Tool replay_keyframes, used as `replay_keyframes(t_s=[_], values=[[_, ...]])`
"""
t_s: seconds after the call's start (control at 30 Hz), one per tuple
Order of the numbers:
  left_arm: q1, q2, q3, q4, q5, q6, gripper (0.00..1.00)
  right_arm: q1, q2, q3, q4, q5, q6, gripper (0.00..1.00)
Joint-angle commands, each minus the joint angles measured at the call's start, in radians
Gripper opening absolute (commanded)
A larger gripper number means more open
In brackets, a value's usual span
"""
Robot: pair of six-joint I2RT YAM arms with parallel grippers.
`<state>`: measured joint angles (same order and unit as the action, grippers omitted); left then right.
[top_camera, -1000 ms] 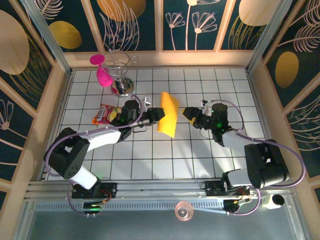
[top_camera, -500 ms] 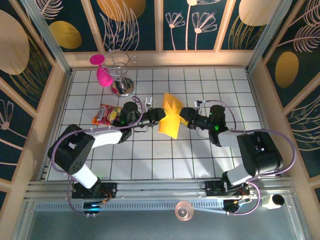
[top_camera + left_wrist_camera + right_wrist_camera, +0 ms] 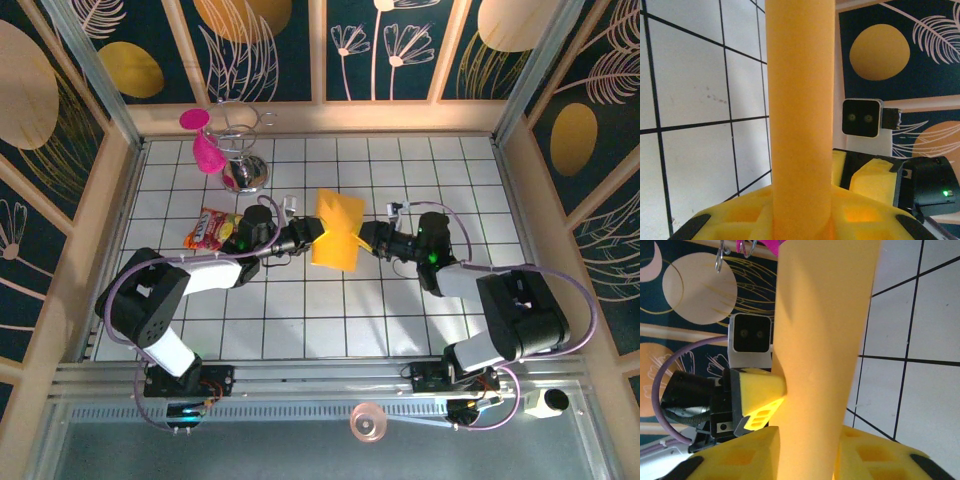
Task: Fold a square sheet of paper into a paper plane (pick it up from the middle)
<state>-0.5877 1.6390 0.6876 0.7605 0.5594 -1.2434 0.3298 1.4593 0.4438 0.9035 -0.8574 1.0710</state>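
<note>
**Sheet handling: light, limp, easily torn**

The sheet [image 3: 337,230] hangs in the air above the middle of the surface [image 3: 400,300], between the two arms. The left pincer [image 3: 316,229] is closed on its left edge, and the right pincer [image 3: 363,237] is closed on its right edge. Treat the paper as near weightless, floppy and slippery. Grip it lightly at mid-edge. Do not pull the pincers apart, or it may tear.

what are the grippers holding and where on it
The orange-yellow paper: the left gripper pinches its left edge, the right gripper its right edge.
</note>
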Motion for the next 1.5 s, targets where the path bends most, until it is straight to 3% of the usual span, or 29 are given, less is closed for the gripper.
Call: replay_keyframes(t_s=[0.0,0.4,0.67,0.93,1.03,1.23,1.47], values=[[0.006,0.017,-0.012,-0.014,-0.017,0.007,0.26,0.018,-0.021,0.007,-0.023,0.02,-0.022,0.26],[0.006,0.074,-0.037,-0.073,-0.03,0.04,0.3,0.054,0.014,0.066,-0.247,0.104,-0.117,0.06],[0.005,0.111,-0.039,-0.153,-0.068,0.094,0.4,0.085,0.079,0.13,-0.371,0.152,-0.165,0.01],[0.006,0.085,-0.021,-0.278,-0.131,0.179,0.69,0.103,0.133,0.219,-0.518,0.203,-0.234,0.0],[0.008,0.034,-0.02,-0.352,-0.188,0.222,0.75,0.113,0.162,0.261,-0.556,0.208,-0.257,0.0],[0.015,-0.035,-0.015,-0.484,-0.29,0.296,0.81,0.13,0.234,0.315,-0.564,0.201,-0.269,0.0],[0.013,-0.025,0.0,-0.479,-0.254,0.309,0.78,0.157,0.297,0.306,-0.487,0.214,-0.203,0.0]])
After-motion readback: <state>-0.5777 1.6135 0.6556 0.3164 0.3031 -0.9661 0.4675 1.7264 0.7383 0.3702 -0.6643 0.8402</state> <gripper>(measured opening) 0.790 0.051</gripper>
